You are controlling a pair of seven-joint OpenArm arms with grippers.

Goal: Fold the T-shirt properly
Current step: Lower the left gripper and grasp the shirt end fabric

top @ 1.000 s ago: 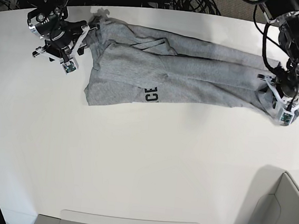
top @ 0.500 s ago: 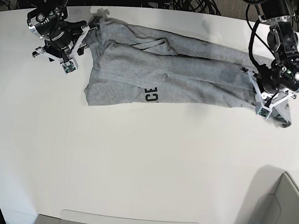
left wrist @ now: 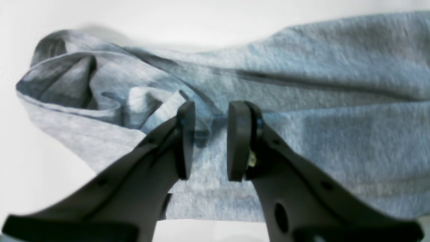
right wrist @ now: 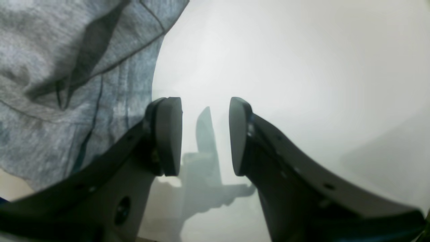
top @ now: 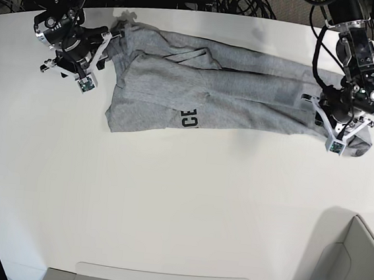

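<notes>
Heather-grey cotton T-shirt (top: 218, 93) w/ black lettering is lying stretched across white table (top: 167, 204). Left gripper (left wrist: 210, 141) is hovering over its bunched end, fingers apart, empty. Right gripper (right wrist: 205, 136) is sitting beside the other end, fingers parted, empty.

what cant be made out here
- T-shirt lettering: base view, a fold covers all but a few black characters.
- T-shirt end under the left gripper: base view, the gripper covers it; left wrist view shows it.
- Right gripper: right wrist view, only bare table between the jaws.
</notes>
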